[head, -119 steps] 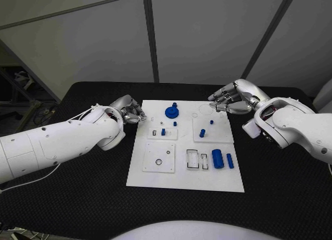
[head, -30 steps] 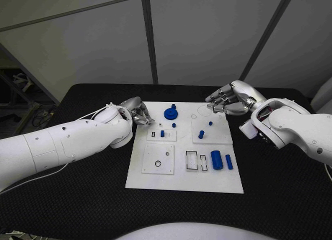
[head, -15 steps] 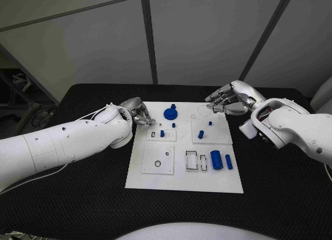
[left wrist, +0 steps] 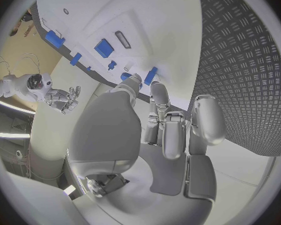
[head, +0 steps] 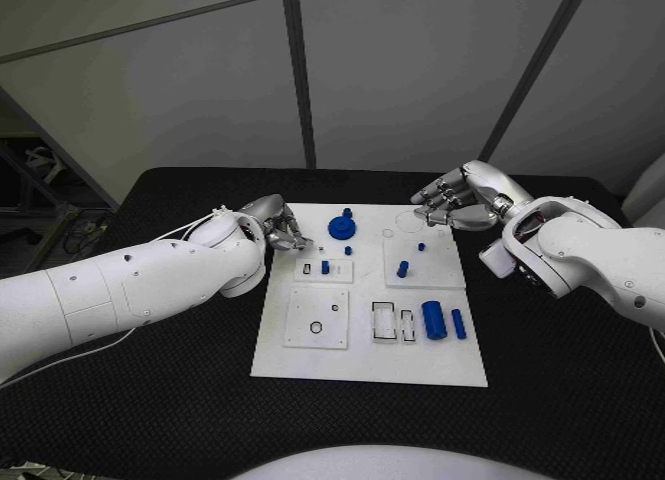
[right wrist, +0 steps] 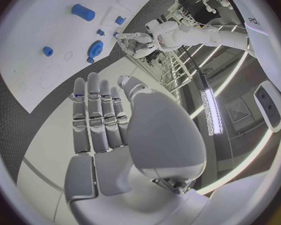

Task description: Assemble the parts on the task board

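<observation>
Most parts [head: 435, 319] are lying loose on the task board [head: 368, 365]; I'm hovering left hand [head: 280, 232] and right hand [head: 455, 203], both empty, the left closed, the right partly open

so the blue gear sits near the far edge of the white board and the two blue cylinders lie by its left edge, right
Not quite. The blue gear does sit near the far edge of the white board, but the two blue cylinders lie by its right edge, on the right hand's side. The head view shows this.

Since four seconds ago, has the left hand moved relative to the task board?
Yes. The left hand has shifted inward over the task board's left edge, toward the small blue peg; earlier it sat just outside that edge.
</observation>
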`<move>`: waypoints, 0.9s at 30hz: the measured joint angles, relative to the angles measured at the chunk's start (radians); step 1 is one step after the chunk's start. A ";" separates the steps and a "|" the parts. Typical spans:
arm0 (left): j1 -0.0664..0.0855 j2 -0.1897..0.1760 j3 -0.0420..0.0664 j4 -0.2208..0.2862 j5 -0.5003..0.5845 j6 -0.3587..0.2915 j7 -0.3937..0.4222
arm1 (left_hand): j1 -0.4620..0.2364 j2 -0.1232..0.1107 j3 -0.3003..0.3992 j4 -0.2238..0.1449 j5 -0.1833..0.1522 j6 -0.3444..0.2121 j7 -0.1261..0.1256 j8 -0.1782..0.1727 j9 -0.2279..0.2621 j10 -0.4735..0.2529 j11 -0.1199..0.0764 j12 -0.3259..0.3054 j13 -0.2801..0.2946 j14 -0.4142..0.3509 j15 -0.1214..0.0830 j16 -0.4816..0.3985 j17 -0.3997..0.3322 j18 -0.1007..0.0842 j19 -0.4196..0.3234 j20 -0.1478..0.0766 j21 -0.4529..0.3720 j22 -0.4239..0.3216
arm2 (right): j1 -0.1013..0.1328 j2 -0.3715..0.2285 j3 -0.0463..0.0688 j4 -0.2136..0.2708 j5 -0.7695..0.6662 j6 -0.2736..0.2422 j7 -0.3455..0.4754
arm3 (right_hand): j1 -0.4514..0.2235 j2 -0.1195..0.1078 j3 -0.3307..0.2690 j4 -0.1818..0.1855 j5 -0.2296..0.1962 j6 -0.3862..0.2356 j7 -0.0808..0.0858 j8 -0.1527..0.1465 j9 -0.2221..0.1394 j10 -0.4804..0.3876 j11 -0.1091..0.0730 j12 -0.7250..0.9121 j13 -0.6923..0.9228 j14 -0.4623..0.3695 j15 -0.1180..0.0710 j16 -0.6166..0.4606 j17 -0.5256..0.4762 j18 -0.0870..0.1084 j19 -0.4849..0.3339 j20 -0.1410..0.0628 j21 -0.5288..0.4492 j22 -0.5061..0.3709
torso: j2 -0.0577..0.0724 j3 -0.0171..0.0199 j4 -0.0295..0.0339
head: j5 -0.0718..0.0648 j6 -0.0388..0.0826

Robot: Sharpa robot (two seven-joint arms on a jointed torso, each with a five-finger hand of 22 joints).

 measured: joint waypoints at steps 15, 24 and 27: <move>0.000 -0.008 0.000 0.009 -0.001 0.000 -0.002 | -0.044 0.044 -0.140 0.034 0.004 0.000 0.007 -0.008 0.000 -0.004 0.004 0.015 -0.002 0.000 0.000 0.000 0.000 0.000 0.004 0.004 -0.006 0.000 | 0.000 0.000 0.000 -0.001 -0.005 0.000 0.000 | 0.000 0.000 0.002 -0.002 0.004 -0.004 0.004 -0.005 -0.001 -0.004 0.004 -0.010 -0.004 0.000 0.000 -0.008 0.000 0.000 0.000 0.000 -0.004 -0.002 | 0.000 -0.0003 -0.0001 | -0.001 0.001; -0.001 -0.020 0.041 0.029 0.000 0.000 -0.005 | -0.081 0.066 -0.239 0.036 0.008 -0.003 0.010 -0.012 -0.001 -0.009 0.009 0.019 -0.005 -0.003 0.003 0.000 0.000 0.000 0.001 0.006 -0.021 0.000 | 0.000 0.004 0.000 -0.006 -0.019 0.000 -0.001 | 0.000 0.000 0.002 -0.002 0.004 -0.004 0.004 -0.005 -0.001 -0.006 0.006 -0.010 -0.005 0.000 0.000 -0.008 0.000 0.000 0.000 0.000 -0.008 -0.003 | 0.000 -0.0009 -0.0001 | -0.001 0.002; 0.003 -0.030 0.061 0.039 0.003 0.005 -0.006 | -0.088 0.072 -0.282 0.036 0.008 -0.036 0.031 -0.030 -0.003 -0.041 0.023 0.014 -0.013 -0.002 0.017 -0.012 0.000 0.000 -0.012 0.019 -0.060 0.000 | 0.000 0.006 0.000 -0.010 -0.022 0.000 -0.001 | 0.000 0.000 0.002 -0.002 0.004 -0.007 0.007 -0.005 -0.001 -0.007 0.007 -0.010 -0.005 -0.004 0.004 -0.008 0.000 0.000 0.000 0.000 -0.008 -0.003 | 0.000 -0.0009 -0.0001 | 0.000 0.003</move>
